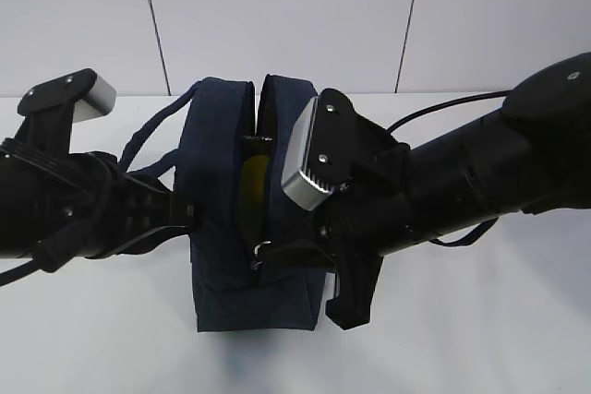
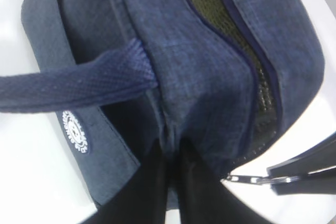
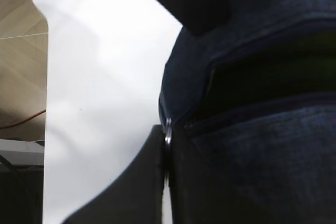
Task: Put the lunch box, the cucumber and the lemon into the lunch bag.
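The dark navy lunch bag (image 1: 222, 163) stands mid-table with its top zipper partly open. It fills most of the left wrist view (image 2: 210, 51) and about the right half of the right wrist view (image 3: 252, 156). My left gripper (image 1: 189, 216) is shut, pinching a fold of the bag's side fabric (image 2: 173, 148). My right gripper (image 1: 270, 251) is shut on the metal ring pull (image 3: 168, 129) at the near end of the zipper; the pull also shows in the left wrist view (image 2: 252, 179). Something yellow (image 1: 251, 182) shows through the opening; I cannot tell if it is the lemon. The lunch box and cucumber are out of view.
The bag's strap handle (image 2: 79, 85) lies out to the left. A black cable (image 1: 443, 103) runs over the white table (image 1: 462, 339) at the right. The table's edge and the floor (image 3: 21, 51) show at the left of the right wrist view.
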Robot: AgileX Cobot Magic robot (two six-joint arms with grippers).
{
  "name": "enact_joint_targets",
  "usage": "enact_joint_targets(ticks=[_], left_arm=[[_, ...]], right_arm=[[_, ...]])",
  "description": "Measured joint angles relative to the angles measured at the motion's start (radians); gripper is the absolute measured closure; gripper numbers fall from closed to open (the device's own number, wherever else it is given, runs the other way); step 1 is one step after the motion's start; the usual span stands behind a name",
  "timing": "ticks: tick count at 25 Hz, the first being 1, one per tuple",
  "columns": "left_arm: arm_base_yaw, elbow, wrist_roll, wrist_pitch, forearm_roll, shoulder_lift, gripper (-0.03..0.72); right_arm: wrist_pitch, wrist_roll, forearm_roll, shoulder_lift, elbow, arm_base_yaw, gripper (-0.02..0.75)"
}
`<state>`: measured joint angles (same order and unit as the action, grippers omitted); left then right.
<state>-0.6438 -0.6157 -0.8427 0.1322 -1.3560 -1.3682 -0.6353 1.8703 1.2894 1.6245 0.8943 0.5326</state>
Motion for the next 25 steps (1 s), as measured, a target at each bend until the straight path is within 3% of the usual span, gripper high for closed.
enact_joint_targets(ticks=[11, 25], left_arm=[[0.000, 0.000, 0.000, 0.000, -0.014, 0.000, 0.682], [0.000, 0.000, -0.001, -0.005, -0.088, 0.000, 0.682]], right_arm=[[0.006, -0.026, 0.070, -0.002, -0.001, 0.000, 0.751], [0.040, -0.033, 0.270, -0.002, -0.001, 0.000, 0.751]])
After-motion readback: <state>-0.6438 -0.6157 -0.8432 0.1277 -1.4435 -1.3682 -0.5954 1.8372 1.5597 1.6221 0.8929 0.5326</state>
